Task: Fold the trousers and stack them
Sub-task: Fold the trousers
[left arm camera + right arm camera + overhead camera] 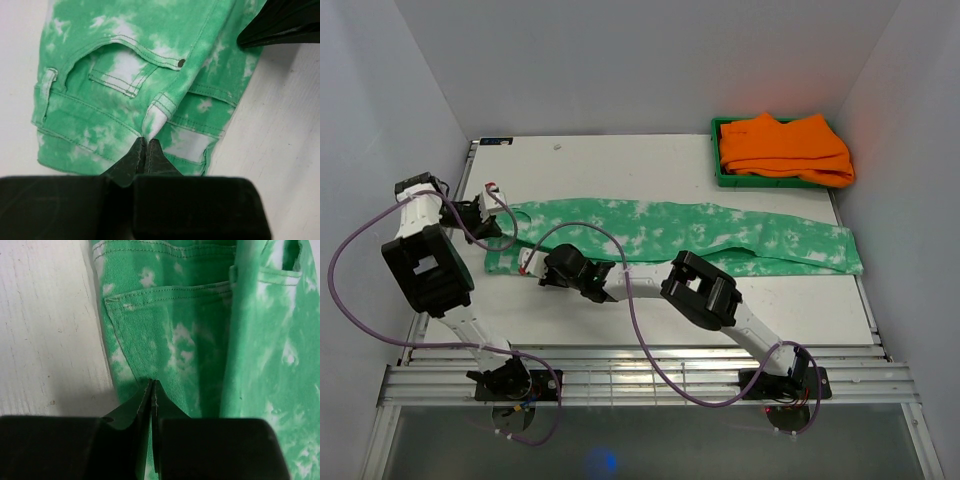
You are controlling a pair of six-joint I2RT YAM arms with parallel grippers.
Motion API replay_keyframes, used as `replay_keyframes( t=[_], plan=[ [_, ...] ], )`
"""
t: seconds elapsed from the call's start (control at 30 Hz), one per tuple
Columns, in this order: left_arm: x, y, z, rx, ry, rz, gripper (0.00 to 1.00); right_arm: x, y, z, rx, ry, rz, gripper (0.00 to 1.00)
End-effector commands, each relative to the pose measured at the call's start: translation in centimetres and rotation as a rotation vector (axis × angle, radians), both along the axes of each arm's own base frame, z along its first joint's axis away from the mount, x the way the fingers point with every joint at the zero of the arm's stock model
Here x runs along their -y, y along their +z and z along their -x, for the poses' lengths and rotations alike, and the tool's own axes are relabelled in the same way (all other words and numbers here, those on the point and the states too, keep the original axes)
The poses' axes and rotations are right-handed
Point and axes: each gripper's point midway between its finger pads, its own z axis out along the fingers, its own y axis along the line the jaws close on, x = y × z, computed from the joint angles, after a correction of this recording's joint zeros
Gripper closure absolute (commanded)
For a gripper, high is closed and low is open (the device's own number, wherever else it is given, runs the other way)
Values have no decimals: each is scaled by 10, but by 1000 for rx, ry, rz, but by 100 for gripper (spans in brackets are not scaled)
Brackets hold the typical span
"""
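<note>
Trousers (700, 235) spread lengthwise on worktop (620, 160), soft, limp, light; pinched at waistband end by left gripper (146, 142) and right gripper (152, 382), both clamped on cloth

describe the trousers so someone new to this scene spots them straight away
Start at the white table: a long strip of cloth lies flat across its middle. Those are the trousers, green with white tie-dye blotches, unlike the plain orange garments folded in the green tray at the far right corner.
</note>
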Motion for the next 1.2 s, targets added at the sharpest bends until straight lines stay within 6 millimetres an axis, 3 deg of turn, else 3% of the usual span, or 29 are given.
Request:
replay_keyframes(
  t=[0.0,0.17,0.43,0.63,0.87,1.0,1.03,1.07,1.1,1.17],
  plan=[
    [16,44,22,57,-31,-6,100,6,-17,-6,2,-26,57,92],
    [17,42,46,40,-40,-55,100,9,-18,-11,7,-50,70,92],
    [4,-4,80,-105,-24,-58,100,11,-17,-17,8,-63,69,92],
    [-12,-53,55,-112,42,-59,100,12,-12,-9,6,-34,62,92],
    [-22,-101,61,-220,45,-86,100,17,-16,-5,1,-23,71,92],
    [-24,-116,58,-251,78,-71,100,23,4,7,-37,27,64,88],
    [-25,-117,57,-256,84,-68,100,29,25,13,-54,58,39,84],
    [-25,-120,57,-270,92,-61,100,36,36,14,-64,73,35,75],
    [-26,-120,56,-271,94,-63,100,45,71,17,-64,96,-3,70],
    [-26,-120,56,-269,95,-62,100,75,75,20,-129,176,9,52]
  ],
)
